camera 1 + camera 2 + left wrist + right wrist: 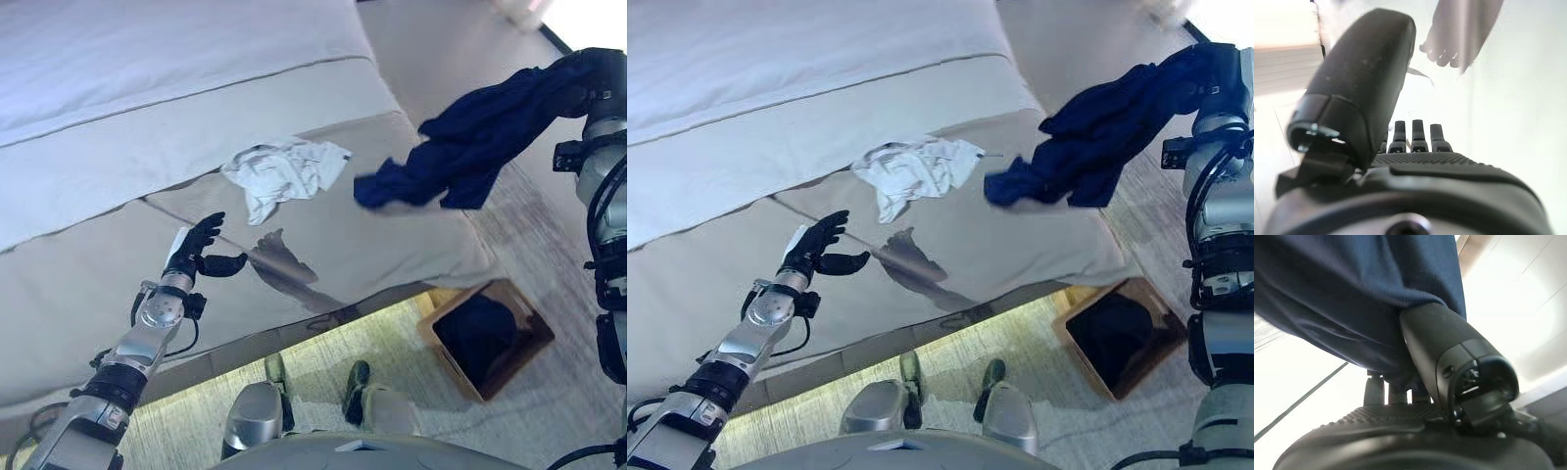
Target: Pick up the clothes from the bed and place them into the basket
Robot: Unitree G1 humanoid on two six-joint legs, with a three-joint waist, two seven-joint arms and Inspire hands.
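The big bed [323, 245] has a crumpled white cloth [284, 171] lying on it. On the floor [392, 343] – at four o'clock – sits a brown basket [487, 338].

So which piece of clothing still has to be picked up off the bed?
Look at the beige bed, near its foot. A crumpled white garment lies there, just beyond the left hand. Unlike the dark blue garment hanging from the right hand, it is pale and lies on the cover.

text: none readable | labels: none | numbers: none
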